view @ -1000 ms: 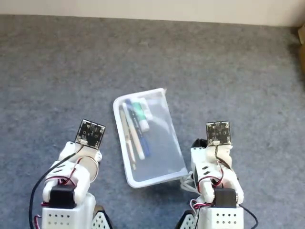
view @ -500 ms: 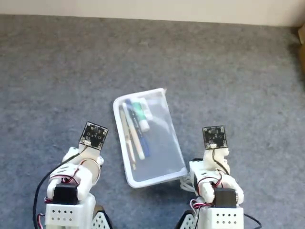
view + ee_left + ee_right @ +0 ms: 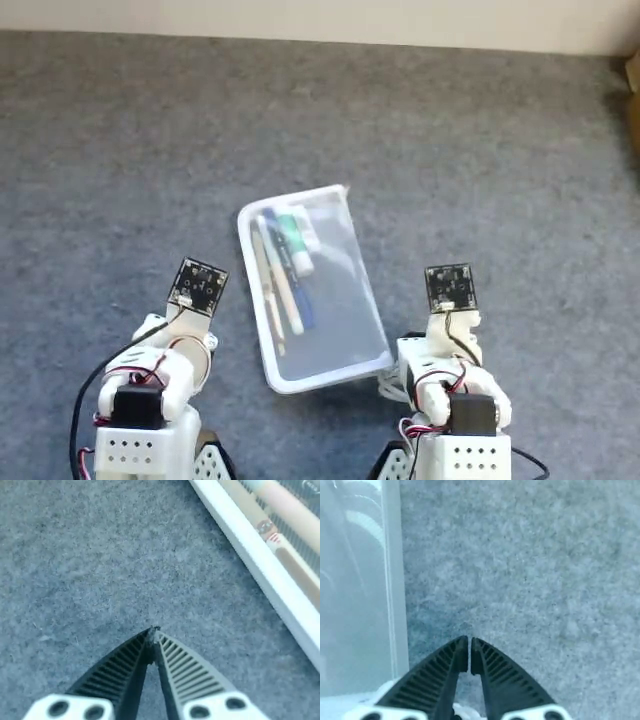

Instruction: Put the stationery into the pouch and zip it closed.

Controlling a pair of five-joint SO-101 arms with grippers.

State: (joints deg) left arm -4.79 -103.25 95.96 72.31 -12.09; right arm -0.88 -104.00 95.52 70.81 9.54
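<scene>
Jaws on both arms are pressed shut, ribbed tips meeting, with nothing held between them. Each pair hangs just over the grey tabletop (image 3: 120,150), pointing down at bare fabric rather than at anything to grasp.

Between the two pairs of jaws lies the pouch (image 3: 330,310) — clear plastic with a white border, flat on the tabletop and turned at a slant. From the left jaws it sits close by on the side toward the other arm; its white edge (image 3: 260,575) runs past them, apart from the tips, with pens (image 3: 280,505) visible through the wall. From the right jaws the pouch (image 3: 355,580) is just beside the tips, on the side toward the left arm, its border not quite touching them.

The stationery (image 3: 288,270) — several pens and a green-topped item — appears to be inside the pouch already, lined up along the long edge nearer the left jaws. Whether the zip is fully drawn cannot be told from these views.

The left arm (image 3: 150,385) and right arm (image 3: 452,385) are folded low and close to their bases. Closed, empty jaws flanking the pouch without contact suggest a parked posture, so the filling step looks finished.
</scene>
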